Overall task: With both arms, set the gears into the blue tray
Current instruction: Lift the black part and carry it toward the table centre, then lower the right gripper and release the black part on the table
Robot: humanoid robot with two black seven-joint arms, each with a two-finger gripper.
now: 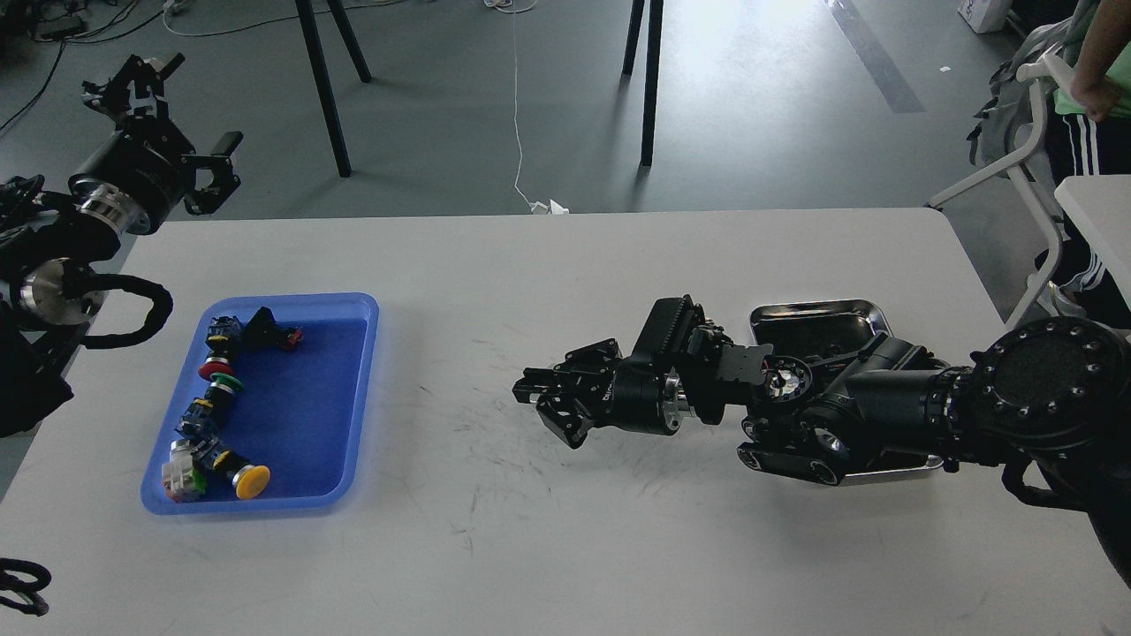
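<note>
The blue tray [311,415] lies at the left of the white table and holds several colourful push-button switches [215,397] along its left side. No gears can be made out anywhere in the head view. My right gripper [541,411] hovers low over the table's middle, pointing left, well to the right of the blue tray. Its fingers are shut together, with nothing seen between them. My left gripper [187,104] is raised beyond the table's far left corner, open and empty.
A shiny steel tray [813,316] sits at the right, mostly hidden under my right arm [884,411]. Black stand legs [322,84] rise from the floor beyond the table. A person [1091,79] and a chair are at the far right.
</note>
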